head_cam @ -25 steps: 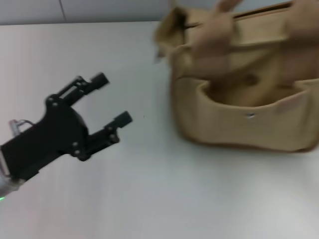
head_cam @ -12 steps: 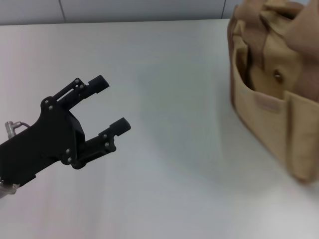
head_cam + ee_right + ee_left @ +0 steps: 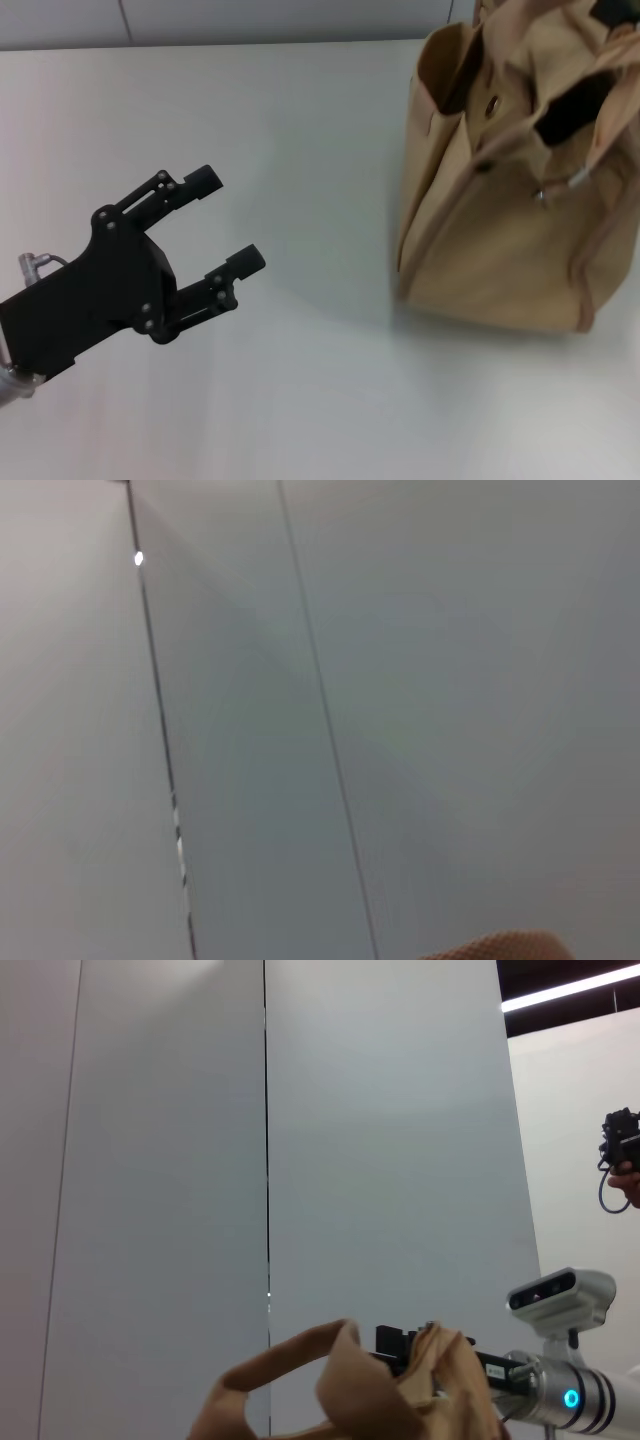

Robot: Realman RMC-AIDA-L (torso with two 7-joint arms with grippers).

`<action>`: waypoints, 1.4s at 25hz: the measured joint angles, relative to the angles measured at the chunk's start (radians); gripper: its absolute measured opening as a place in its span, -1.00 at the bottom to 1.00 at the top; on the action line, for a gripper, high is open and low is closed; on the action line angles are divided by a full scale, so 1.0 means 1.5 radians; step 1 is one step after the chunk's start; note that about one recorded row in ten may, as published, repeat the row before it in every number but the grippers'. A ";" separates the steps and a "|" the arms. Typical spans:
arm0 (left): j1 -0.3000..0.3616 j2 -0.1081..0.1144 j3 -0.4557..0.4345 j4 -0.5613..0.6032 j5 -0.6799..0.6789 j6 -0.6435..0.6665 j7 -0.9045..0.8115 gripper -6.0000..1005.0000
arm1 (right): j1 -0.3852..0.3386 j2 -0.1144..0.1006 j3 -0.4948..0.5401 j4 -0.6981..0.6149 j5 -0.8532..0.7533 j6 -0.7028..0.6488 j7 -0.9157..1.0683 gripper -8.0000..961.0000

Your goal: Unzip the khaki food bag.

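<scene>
Left gripper: near left of the scene, hovering above the table; its two black fingers are spread wide and hold nothing.

Right gripper: seen only in the left wrist view, among the bag's handles; it is wide open and not clamped on a handle.

Khaki food bag: far right of the scene, well apart from the left gripper, tilted with one end panel facing the head camera (its base looks partly off the table, though this is not certain).

Handles: wide webbing loops standing above the bag's top.

Handling, judged: soft canvas, light, folds and sags under a pull; neither slippery nor fragile.

Where to hold, judged: steady the body by a handle or a trimmed edge, then pinch the small silvery pull on top.
</scene>
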 joint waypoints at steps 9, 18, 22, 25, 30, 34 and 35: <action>-0.026 -0.002 0.005 -0.002 0.007 -0.027 -0.002 0.57 | -0.048 0.028 0.022 -0.013 -0.036 -0.010 -0.076 0.66; -0.032 -0.001 0.007 -0.004 0.008 -0.034 -0.006 0.57 | -0.053 0.032 0.023 0.052 0.005 -0.024 -0.230 0.66; -0.032 -0.001 0.008 -0.005 0.008 -0.034 -0.006 0.57 | -0.062 0.032 0.019 0.027 -0.005 -0.029 -0.210 0.66; -0.032 -0.001 0.008 -0.005 0.007 -0.034 -0.006 0.57 | -0.069 0.032 0.021 -0.003 -0.049 -0.033 -0.204 0.66; -0.032 -0.001 0.009 -0.004 0.007 -0.035 -0.006 0.57 | -0.079 0.034 0.027 -0.007 -0.072 -0.029 -0.211 0.66; -0.032 -0.001 0.009 -0.005 0.007 -0.037 -0.006 0.57 | -0.086 0.032 0.023 -0.008 -0.074 -0.033 -0.213 0.66; -0.032 -0.001 0.009 -0.005 0.007 -0.037 -0.006 0.57 | -0.090 0.032 0.022 -0.014 -0.075 -0.035 -0.213 0.66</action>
